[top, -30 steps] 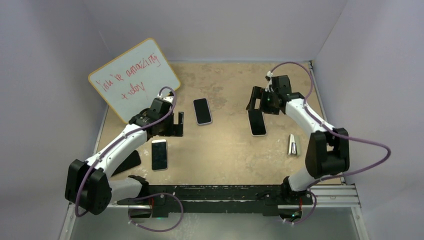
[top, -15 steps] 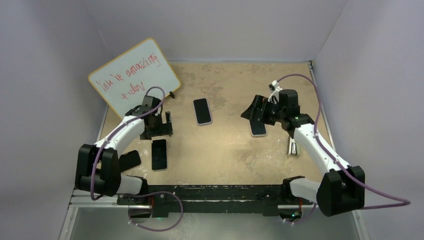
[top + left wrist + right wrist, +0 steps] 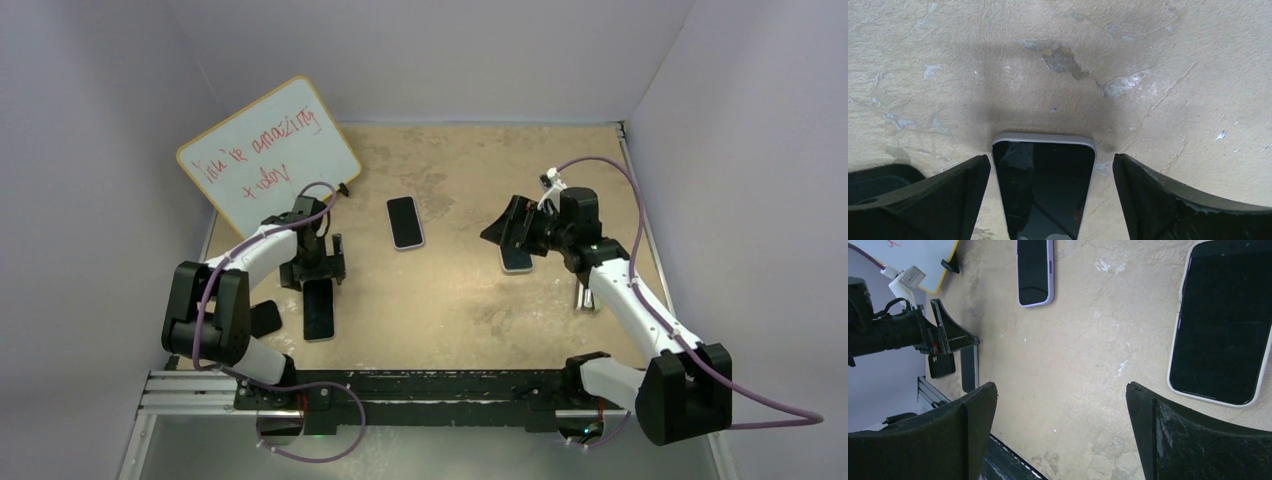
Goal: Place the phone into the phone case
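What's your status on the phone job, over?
Left gripper open, fingers straddling end of phone. Right gripper open, empty, beside white-rimmed device. Black case beside phone, nothing blocking.

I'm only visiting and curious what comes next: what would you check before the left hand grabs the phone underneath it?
1. Left hand open: ok.
2. Phone lying between its fingers: ok, though nearer one finger.
3. Fingers low enough to grip the phone's edges: cannot tell.
4. Case opening facing up: cannot tell.
5. Right hand open and well apart from the left hand: ok.
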